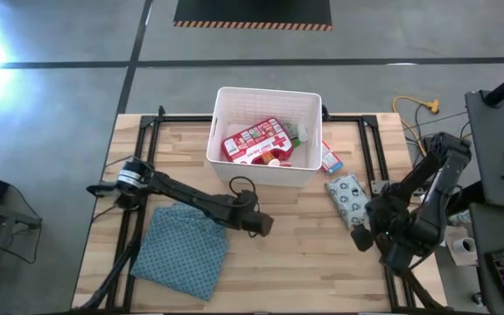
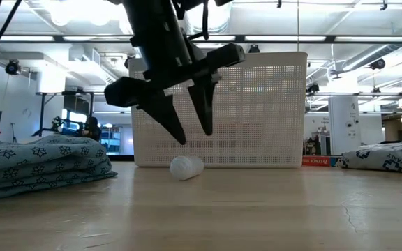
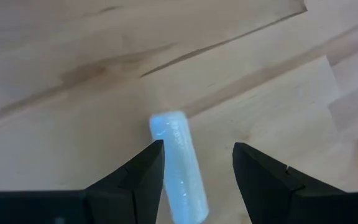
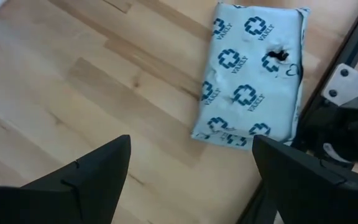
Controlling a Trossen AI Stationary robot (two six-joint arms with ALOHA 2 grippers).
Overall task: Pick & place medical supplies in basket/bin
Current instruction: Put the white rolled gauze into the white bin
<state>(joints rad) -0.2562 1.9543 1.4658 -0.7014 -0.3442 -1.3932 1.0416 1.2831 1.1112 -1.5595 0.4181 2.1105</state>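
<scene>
A small white bottle [image 2: 185, 167] lies on its side on the table in front of the white slotted bin [image 1: 268, 173]. My left gripper [image 2: 194, 138] hangs open just above the bottle, one finger to each side of it in the left wrist view [image 3: 180, 168], touching nothing. The bin holds the red-and-white first aid case [image 1: 254, 140] and a green-capped bottle [image 1: 302, 134]. The pale dotted soft pack [image 1: 346, 197] lies flat right of the bin, with a small red-blue-white box [image 1: 331, 159] beside it. My right gripper [image 1: 361, 236] is open and empty, near the pack [image 4: 250, 87].
A folded blue-green patterned cloth [image 1: 182, 249] lies at the table's near left, close to my left arm. A black frame rail [image 1: 376, 149] runs along the table's right side beside the soft pack. Bare wood lies between the two grippers.
</scene>
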